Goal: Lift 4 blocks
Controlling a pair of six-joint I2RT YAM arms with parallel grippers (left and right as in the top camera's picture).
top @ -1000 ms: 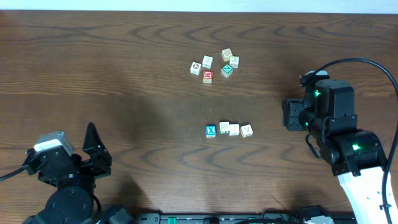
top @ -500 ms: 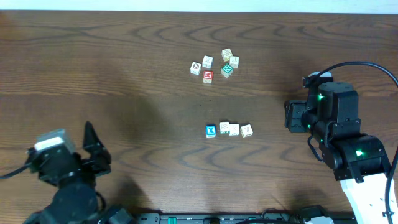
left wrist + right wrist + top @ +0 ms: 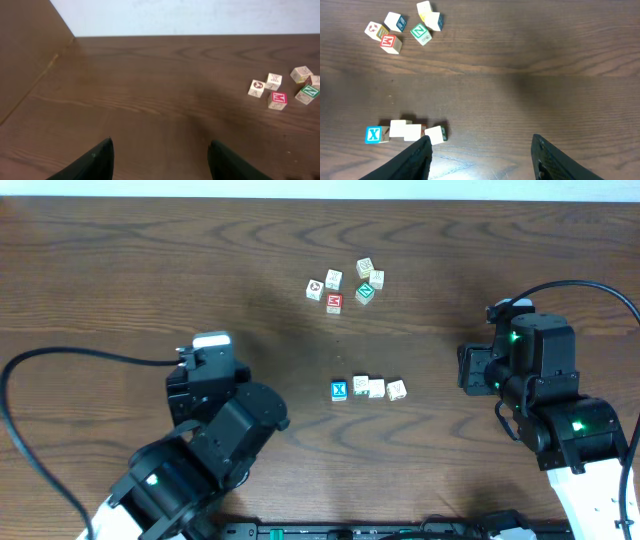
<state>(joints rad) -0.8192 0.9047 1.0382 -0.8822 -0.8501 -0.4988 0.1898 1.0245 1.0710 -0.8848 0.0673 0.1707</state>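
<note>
One table [image 3: 120, 280] held a row of one blue block [image 3: 339, 390] and three cream blocks [image 3: 361, 385] [image 3: 377, 389] [image 3: 397, 390]. A separate cluster had one red block [image 3: 334, 303], one green block [image 3: 366, 292] and four pale blocks [image 3: 315, 289] [image 3: 334, 279] [image 3: 365, 267] [image 3: 377, 279]. That made ten in all.

left end effector [image 3: 160, 145] spread, right end effector [image 3: 481, 140] spread
</note>
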